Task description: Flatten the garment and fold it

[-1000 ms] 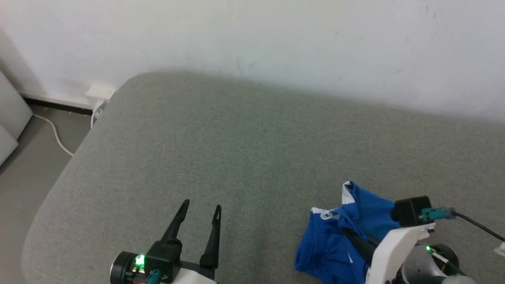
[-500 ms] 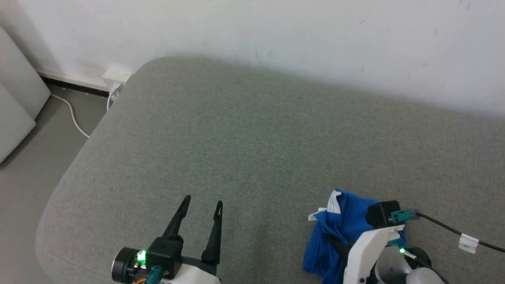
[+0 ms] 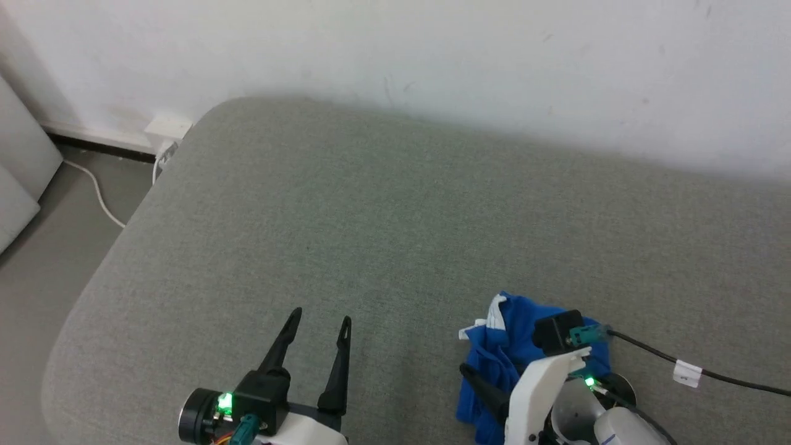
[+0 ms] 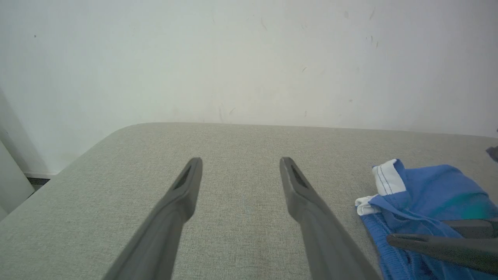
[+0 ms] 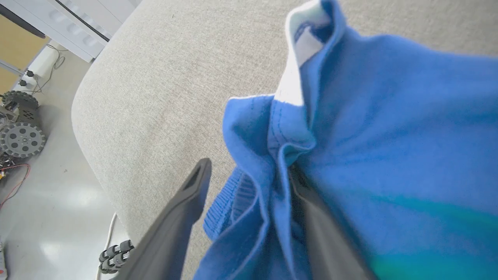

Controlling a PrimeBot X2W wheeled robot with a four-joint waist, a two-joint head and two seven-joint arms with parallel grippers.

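one pale wall [image 3: 432, 49] backs one wide grey-green padded surface [image 3: 371, 216] with a rounded corner. one garment [image 3: 503, 346], bright blue with white trim, lies bunched in a heap on the near part of that surface, on the robot's right side, not spread flat. there are two grippers, with four dark fingers [image 4: 183, 194] in all. the left gripper [image 3: 321, 316] hangs over bare padding, well apart from the heap, its two fingers spread wide with nothing between them. the right gripper [image 5: 249, 171] is at the heap: its two fingers stand apart, and a fold of blue cloth lies loose between them and over one finger, not pinched. one black cable [image 3: 649, 355] leaves the right wrist and carries one white tag [image 3: 687, 372]. one white cord [image 3: 99, 198] lies on the floor [image 3: 37, 278]. two green lights [image 3: 224, 402] glow, one per wrist.
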